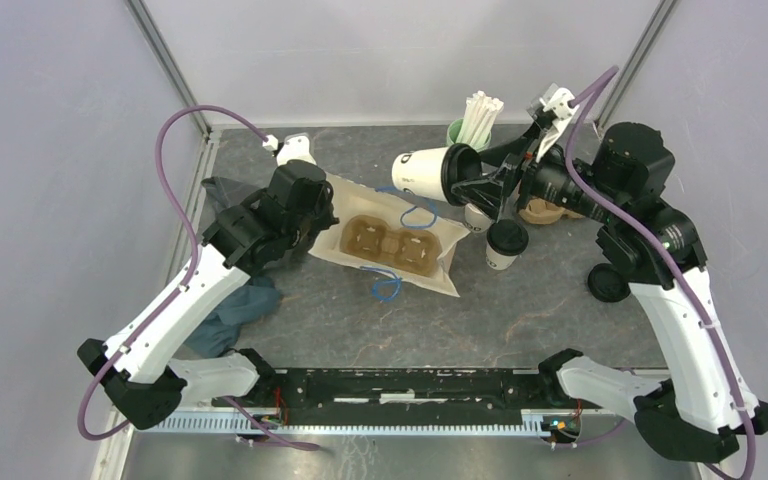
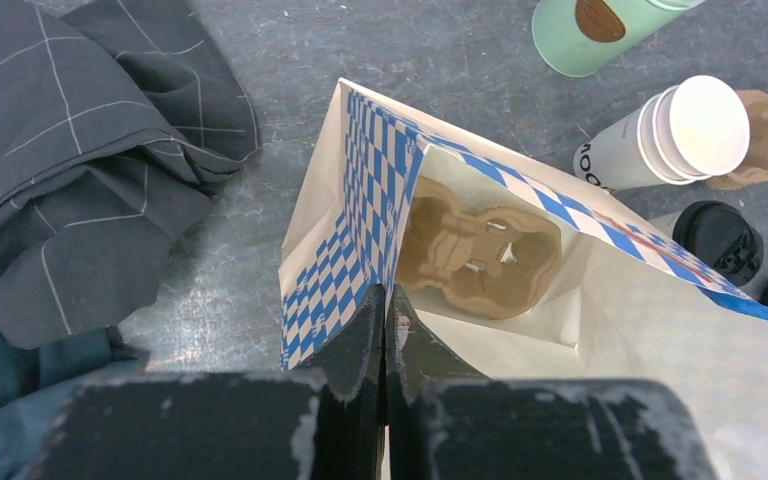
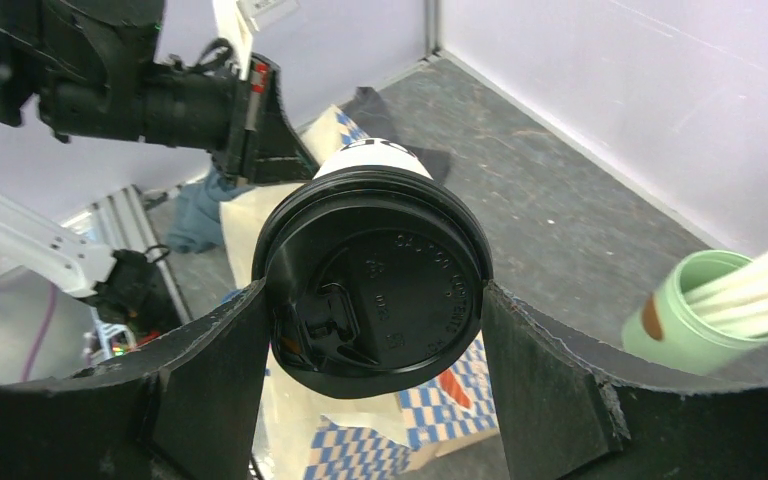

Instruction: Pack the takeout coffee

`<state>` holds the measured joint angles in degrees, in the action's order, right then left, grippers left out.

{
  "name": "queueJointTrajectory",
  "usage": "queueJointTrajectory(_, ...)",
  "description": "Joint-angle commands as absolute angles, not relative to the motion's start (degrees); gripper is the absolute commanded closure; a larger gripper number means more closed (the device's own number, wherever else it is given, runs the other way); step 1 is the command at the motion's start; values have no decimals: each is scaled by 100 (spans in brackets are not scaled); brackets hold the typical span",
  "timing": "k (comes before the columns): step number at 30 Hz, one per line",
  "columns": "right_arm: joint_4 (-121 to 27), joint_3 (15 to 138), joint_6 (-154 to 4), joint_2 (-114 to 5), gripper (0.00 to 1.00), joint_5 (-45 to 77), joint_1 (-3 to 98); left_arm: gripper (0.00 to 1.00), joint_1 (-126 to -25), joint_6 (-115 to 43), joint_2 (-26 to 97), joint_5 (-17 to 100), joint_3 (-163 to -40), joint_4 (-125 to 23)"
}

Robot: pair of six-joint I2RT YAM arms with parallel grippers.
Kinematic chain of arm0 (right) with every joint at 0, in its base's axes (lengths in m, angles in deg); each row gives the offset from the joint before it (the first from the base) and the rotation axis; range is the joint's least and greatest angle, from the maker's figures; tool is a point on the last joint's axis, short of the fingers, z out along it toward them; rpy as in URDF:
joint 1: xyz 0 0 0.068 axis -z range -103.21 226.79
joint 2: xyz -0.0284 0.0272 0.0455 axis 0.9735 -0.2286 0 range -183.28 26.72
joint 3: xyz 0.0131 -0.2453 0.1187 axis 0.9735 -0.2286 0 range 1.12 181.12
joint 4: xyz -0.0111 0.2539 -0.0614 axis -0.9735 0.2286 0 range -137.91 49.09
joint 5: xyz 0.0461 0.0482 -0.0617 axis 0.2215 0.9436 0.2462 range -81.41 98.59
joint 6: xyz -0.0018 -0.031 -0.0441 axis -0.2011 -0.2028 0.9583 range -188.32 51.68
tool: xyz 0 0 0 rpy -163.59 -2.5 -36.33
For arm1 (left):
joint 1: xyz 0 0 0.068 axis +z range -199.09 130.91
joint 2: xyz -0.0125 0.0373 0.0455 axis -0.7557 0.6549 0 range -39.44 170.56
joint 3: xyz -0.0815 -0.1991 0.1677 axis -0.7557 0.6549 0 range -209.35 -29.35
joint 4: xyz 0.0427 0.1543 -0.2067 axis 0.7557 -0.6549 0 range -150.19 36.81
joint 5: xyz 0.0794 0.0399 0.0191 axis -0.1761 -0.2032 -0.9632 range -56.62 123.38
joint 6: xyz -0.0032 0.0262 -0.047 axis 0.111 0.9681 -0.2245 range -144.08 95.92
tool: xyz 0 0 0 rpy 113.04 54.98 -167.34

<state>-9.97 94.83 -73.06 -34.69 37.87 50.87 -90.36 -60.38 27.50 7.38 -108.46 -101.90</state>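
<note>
Cup, from above: a white cup (image 1: 422, 172) hangs on its side in the air, base toward the bag, just off the bag's far corner.
Right pincer, from above: the right pincer (image 1: 462, 177) is clamped round the cup's top end.
Bag, from above: the paper bag (image 1: 442, 275) lies on the worktop (image 1: 540, 320) with a brown carrier (image 1: 388, 245) inside.
Left pincer, from above: the left pincer (image 1: 316, 218) sits at the bag's left edge.
Second cup, from above: the second cup (image 1: 506, 243), lidded, stands upright on the worktop near the bag but apart from it.
Left wrist view: the fingers are together, pinching the bag's blue-checked rim and keeping the mouth open. The carrier shows inside, with no cup in it.
Right wrist view: the black lid (image 3: 380, 285) faces the camera with a finger pressed on either side. The bag lies below and beyond it.
Done so far: the carrier is in the bag and the mouth is held open.
Left to do: by the look of it, both cups have to go in, starting with the one in the air. That one will likely need turning upright to sit in a well.
</note>
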Motion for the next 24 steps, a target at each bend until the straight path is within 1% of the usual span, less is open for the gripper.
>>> queueJointTrajectory(1,-1741,9482,-7844,-3550,28,4301,4912,98,-9066,-5788,2670,499,-10935,-9956)
queueJointTrajectory(3,-1593,9617,-7787,-3750,28,4251,4613,98,-9066,-5836,2718,491,-10984,-10052)
queueJointTrajectory(6,-1180,9794,-7389,-3948,28,3565,3901,98,-9066,-5878,2728,490,-11014,-10089)
queueJointTrajectory(8,-936,9810,-7157,-4021,28,3236,3615,98,-9066,-5865,2727,477,-11028,-10096)
queueJointTrajectory(13,-660,9863,-6889,-4150,29,2820,3175,98,-9065,-5923,2697,472,-11023,-10115)
queueJointTrajectory(16,-351,9998,-6586,-4301,30,2359,2919,98,-9066,-5886,2658,465,-11017,-10061)
queueJointTrajectory(24,374,10298,-6072,-4676,32,766,1893,98,-9064,-5801,2675,498,-11144,-10073)
